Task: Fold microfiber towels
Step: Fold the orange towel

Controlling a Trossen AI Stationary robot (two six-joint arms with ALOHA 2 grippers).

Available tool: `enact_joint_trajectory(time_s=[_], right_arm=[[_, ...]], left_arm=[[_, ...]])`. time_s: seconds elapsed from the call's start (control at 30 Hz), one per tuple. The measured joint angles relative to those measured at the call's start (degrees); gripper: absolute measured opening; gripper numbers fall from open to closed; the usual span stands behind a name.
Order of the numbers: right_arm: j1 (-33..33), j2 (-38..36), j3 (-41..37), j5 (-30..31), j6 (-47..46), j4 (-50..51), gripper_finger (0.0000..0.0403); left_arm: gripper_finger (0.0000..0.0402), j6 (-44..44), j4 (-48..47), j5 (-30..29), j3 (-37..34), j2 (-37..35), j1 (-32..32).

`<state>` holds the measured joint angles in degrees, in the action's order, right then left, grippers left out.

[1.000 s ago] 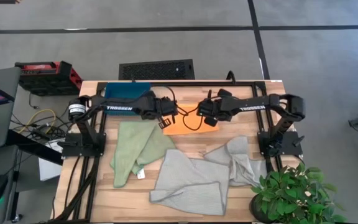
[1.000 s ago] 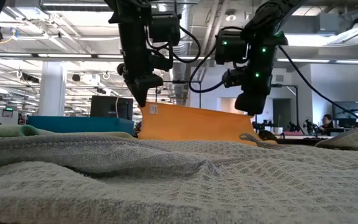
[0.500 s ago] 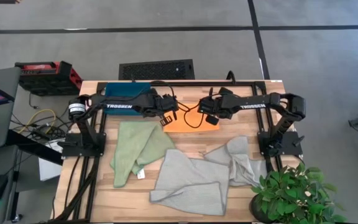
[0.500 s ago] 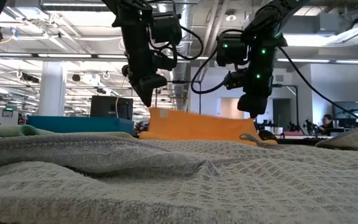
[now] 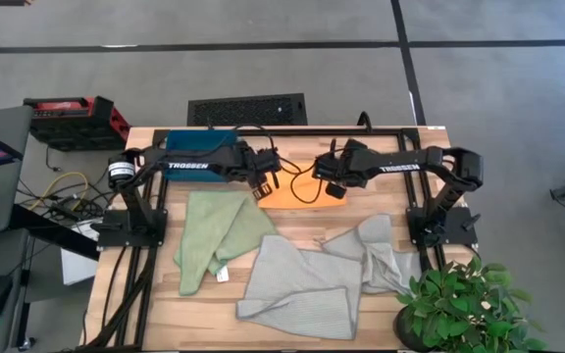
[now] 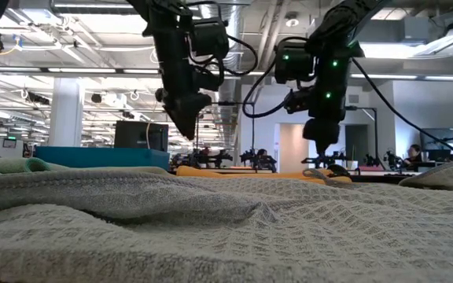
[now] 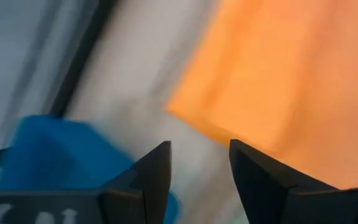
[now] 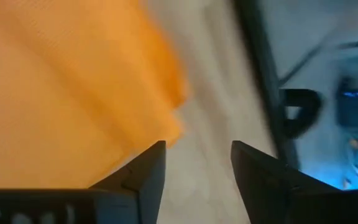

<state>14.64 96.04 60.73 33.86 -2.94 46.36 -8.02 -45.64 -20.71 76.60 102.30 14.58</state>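
Broadly, we note a pale wooden slatted surface [image 5: 155,314] with a black frame, both dark arms reaching to its far middle. Largest of the cloths: two pale grey waffle-weave microfiber towels [image 5: 307,279], rumpled and overlapping at the near right, unfolded. Beside them at the near left, a light green microfiber towel [image 5: 214,230] with a small white tag, loosely doubled. At the far middle, the thin orange microfiber towel [image 5: 297,194] lies flat on the surface under the two arms; in the low view it shows only as a thin orange strip [image 6: 242,170].

Left hand [image 7: 199,163]: fingers apart, nothing between them, hovering above the orange towel's corner. Right hand [image 8: 197,163]: fingers likewise apart and empty, above the opposite corner. Neither touches the cloth.

We judge a fold of the orange towel has been laid down and let go. Next move likely calls for both hands to take an edge for a second fold, or to go to the green towel; either way the fingers must come low enough to pinch thin cloth off the wood.

Around: a rigid dark teal rectangular tray [image 5: 199,142] at the far left, just beside the left arm; a green leafy plant [image 5: 464,309] at the near right corner, close by the grey towels. Loose black cables [image 5: 297,178] hang between the wrists over the orange cloth and could snag.
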Motion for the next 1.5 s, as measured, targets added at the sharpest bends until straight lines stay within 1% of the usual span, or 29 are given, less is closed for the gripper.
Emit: enact_joint_trajectory(time_s=[0.07,0.13,0.2,0.27,0.33,0.43,0.53,0.63,0.77,1.07,1.23,1.37,1.43,1.5], right_arm=[[-1.4,-0.8,0.0,-4.8,2.2,0.3,0.0210],[-3.0,-1.8,0.0,-9.1,4.0,0.6,0.0210],[-4.6,-2.5,0.0,-11.2,6.0,0.5,0.0207],[-6.1,-2.5,0.0,-11.7,7.6,0.5,0.0203],[-7.2,-2.4,0.0,-12.6,8.8,0.7,0.0199],[-8.2,-1.8,-0.2,-16.2,10.4,1.2,0.0194],[-9.7,-1.4,-0.1,-15.9,12.4,1.4,0.0189],[-10.6,-1.5,-0.1,-16.9,14.9,1.8,0.0184],[-11.2,0.0,-0.1,-20.4,18.2,2.8,0.0180],[-10.3,5.5,-0.1,-20.2,17.5,2.7,0.0179],[-9.2,8.4,-0.1,-15.8,16.5,3.1,0.0175],[-8.3,10.2,0.1,-15.6,16.6,3.1,0.0175],[-8.2,10.5,0.2,-15.3,16.6,3.1,0.0169],[-8.3,10.5,0.1,-14.3,16.6,3.1,0.0150]], left_arm=[[0.0157,4.2,0.0,4.9,0.0,0.0,-1.2],[0.0156,9.9,0.1,8.1,0.0,0.0,-2.6],[0.0154,14.4,0.2,8.9,0.0,0.1,-4.0],[0.0154,16.8,0.9,8.3,0.0,1.0,-5.1],[0.0154,17.3,0.6,7.9,-0.1,2.0,-5.6],[0.0154,17.4,2.0,7.8,0.0,4.8,-6.2],[0.0154,17.4,2.1,7.8,-0.1,7.3,-6.9],[0.0153,17.4,2.5,7.2,-0.1,7.8,-7.5],[0.0153,16.8,2.7,6.4,0.0,8.0,-7.8],[0.0153,15.9,2.7,6.3,0.0,7.9,-8.1],[0.0153,15.9,2.7,6.3,0.0,7.9,-8.7],[0.0153,15.9,2.7,6.3,0.0,7.9,-9.5],[0.0153,15.9,2.4,6.4,0.0,7.9,-9.8],[0.0153,15.7,2.1,6.3,0.0,7.9,-10.2]])
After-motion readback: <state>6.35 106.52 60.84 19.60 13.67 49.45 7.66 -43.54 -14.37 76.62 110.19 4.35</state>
